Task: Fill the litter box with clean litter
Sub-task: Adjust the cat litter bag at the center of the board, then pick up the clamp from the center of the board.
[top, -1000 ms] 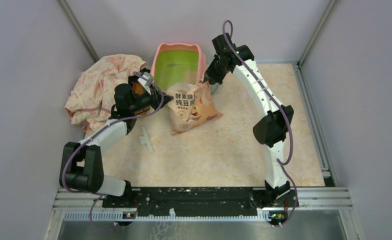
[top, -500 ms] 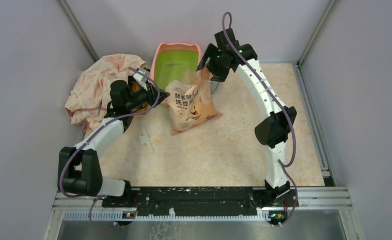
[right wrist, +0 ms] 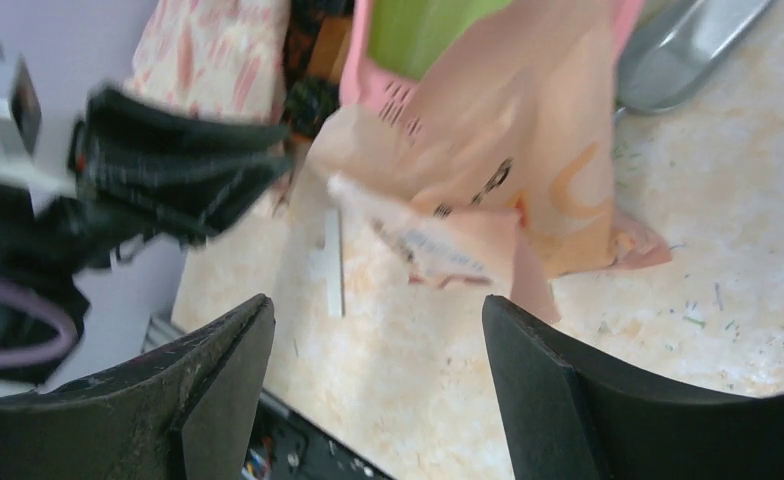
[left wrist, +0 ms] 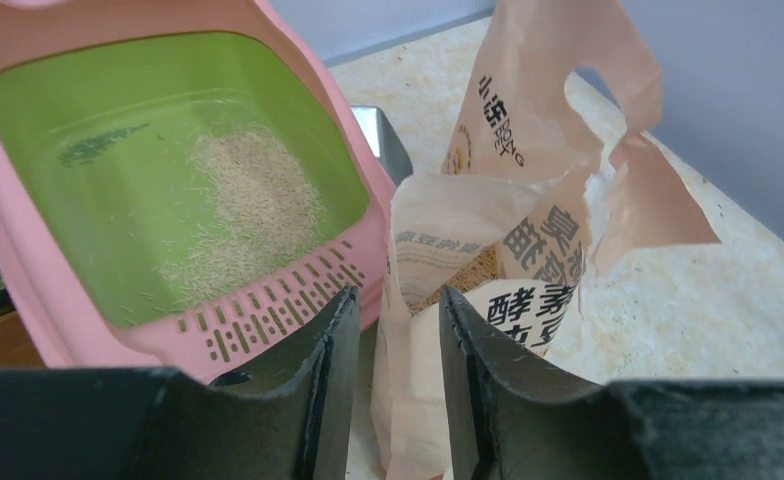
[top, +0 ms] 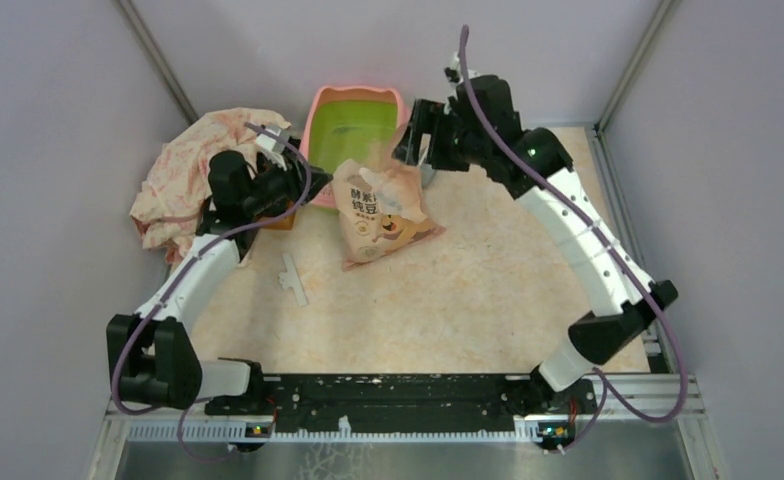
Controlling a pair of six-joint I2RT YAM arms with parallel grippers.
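Note:
The litter box (top: pixel 316 128), pink outside and lime-green inside, stands at the back of the table. A thin patch of clean litter (left wrist: pixel 253 190) lies on its green floor. The torn-open peach bag (top: pixel 378 205) stands in front of it, leaning against the perforated rim (left wrist: pixel 288 315), with granules showing in its mouth. My left gripper (top: pixel 308 180) is at the bag's left edge. Its jaws (left wrist: pixel 398 300) stand apart, with that edge loose between them and a gap on the left side. My right gripper (top: pixel 413 140) hovers over the bag's top, open wide (right wrist: pixel 376 305), holding nothing.
A silver metal scoop (right wrist: pixel 688 50) lies on the table right of the box, behind the bag. A crumpled floral cloth (top: pixel 203 165) is heaped at the back left, beside my left arm. A white strip (top: pixel 291 278) lies on the marbled table in front of the bag.
My right gripper has opened, let go of the bag's top and pulled up and back, its elbow swinging out right. My left gripper has widened and drawn back to the left.

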